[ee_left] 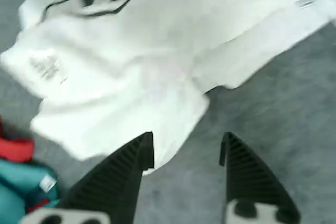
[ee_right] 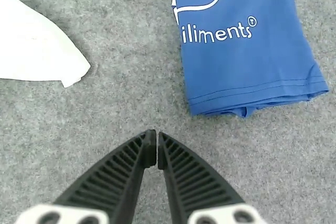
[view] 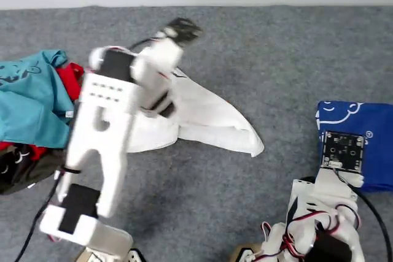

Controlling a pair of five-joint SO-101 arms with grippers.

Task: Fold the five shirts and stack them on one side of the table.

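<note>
Your left fingers (ee_left: 123,177) are partly open and hold nothing. The white shirt (ee_left: 131,61) lies just ahead of them, with one tip at its hem. In the high view it sits mid-frame, long axis running from upper left to lower right, partly under the left arm (view: 110,121), which is the nearer one. Your right fingers (ee_right: 184,171) are pressed together and empty, near the folded blue shirt (ee_right: 241,45) at that view's right edge.
</note>
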